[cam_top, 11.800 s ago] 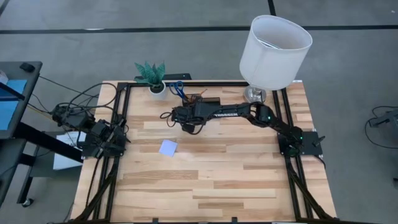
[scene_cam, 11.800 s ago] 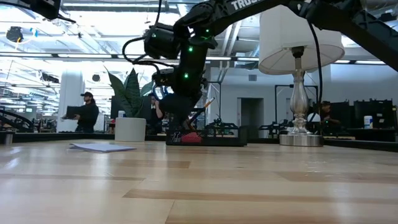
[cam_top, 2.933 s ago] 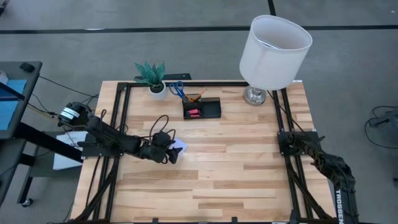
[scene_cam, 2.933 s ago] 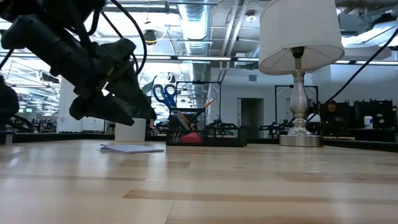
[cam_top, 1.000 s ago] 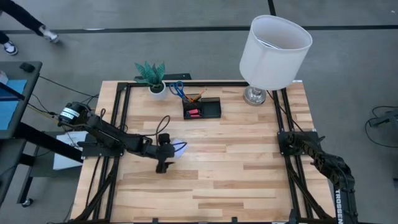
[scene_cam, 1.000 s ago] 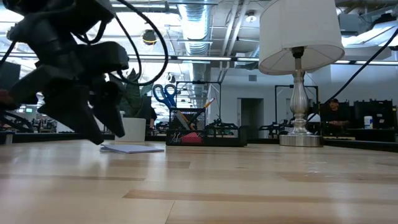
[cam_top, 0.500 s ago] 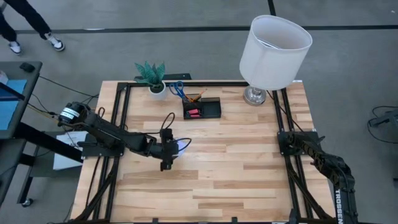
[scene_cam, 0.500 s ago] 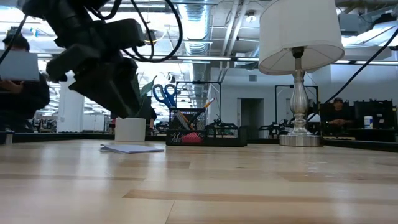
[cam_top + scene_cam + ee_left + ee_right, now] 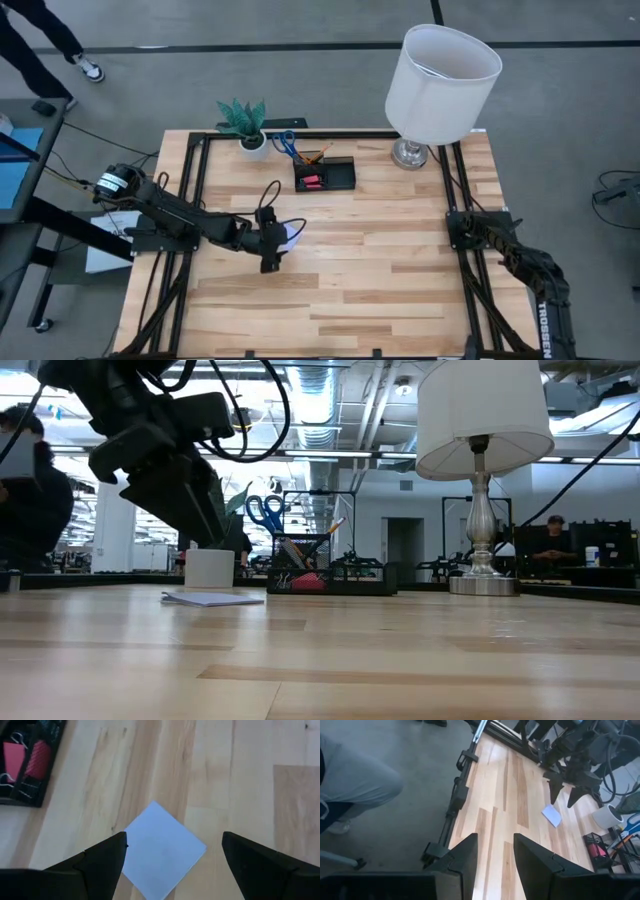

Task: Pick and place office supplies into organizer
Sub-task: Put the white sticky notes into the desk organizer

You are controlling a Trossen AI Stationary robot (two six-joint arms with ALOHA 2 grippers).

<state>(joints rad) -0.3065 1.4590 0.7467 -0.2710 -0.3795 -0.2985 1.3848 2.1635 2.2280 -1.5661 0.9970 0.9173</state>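
The pale lavender note pad (image 9: 162, 852) lies flat on the wood, a corner showing beside the left gripper in the high view (image 9: 292, 232) and a thin slab in the low view (image 9: 212, 599). My left gripper (image 9: 173, 838) hovers above it, open, one finger on either side, touching nothing (image 9: 270, 247) (image 9: 212, 535). The black organizer (image 9: 325, 175) (image 9: 330, 575) stands at the far edge with blue-handled scissors (image 9: 283, 142) and orange pens (image 9: 318, 155) in its cup and pink-red pieces (image 9: 27, 757) in its tray. My right gripper (image 9: 496, 852) waits open at the right edge (image 9: 468, 230).
A white-shaded lamp (image 9: 440, 80) (image 9: 483, 470) stands at the far right corner. A white pot with a green plant (image 9: 248, 128) (image 9: 209, 568) sits left of the organizer. Black frame rails (image 9: 198, 190) run along the table's sides. Bare wood spreads across the middle and near side.
My left gripper has come down from high above the table beside the note pad, shifted slightly toward the table's right, and turned, so that it now stands over the pad. The note pad has moved a little to the right.
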